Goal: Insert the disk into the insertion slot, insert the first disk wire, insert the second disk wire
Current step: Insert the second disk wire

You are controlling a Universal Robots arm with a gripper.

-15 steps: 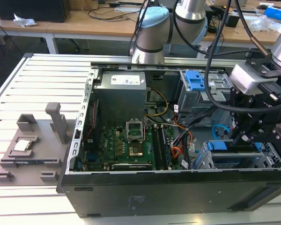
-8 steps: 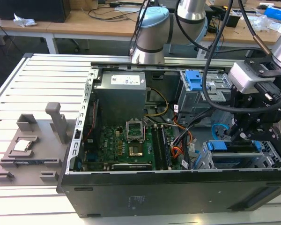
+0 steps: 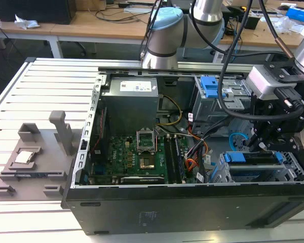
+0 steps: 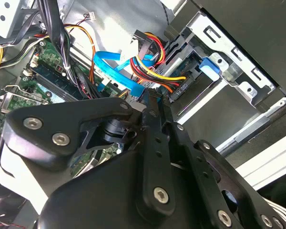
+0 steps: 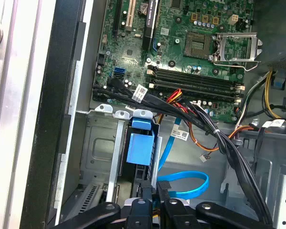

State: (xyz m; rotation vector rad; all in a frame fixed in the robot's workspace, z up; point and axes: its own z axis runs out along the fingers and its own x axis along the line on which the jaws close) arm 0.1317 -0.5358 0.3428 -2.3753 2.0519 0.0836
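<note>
The disk (image 3: 253, 171) lies in the insertion slot (image 3: 294, 167), a low grey cage at the exterior view's lower right; its blue carrier (image 5: 140, 145) faces out, and the carrier's tab (image 4: 210, 67) shows in the second wrist view. My gripper (image 3: 266, 149) hangs right over the disk's rear end. Its fingers (image 4: 151, 138) stand almost together, with the dark plug of a flat blue disk wire (image 5: 186, 183) at their tips. A bundle of red, yellow and orange wires (image 4: 155, 71) ends in a black plug at the disk, beside the fingertips.
The open case holds a green motherboard (image 3: 137, 157), a grey power supply (image 3: 129, 104) and a taller cage with a blue clip (image 3: 211, 86). Black cable bundles (image 5: 200, 119) cross beside the slot. A grey fixture (image 3: 35, 157) lies on the slatted table at the exterior view's left.
</note>
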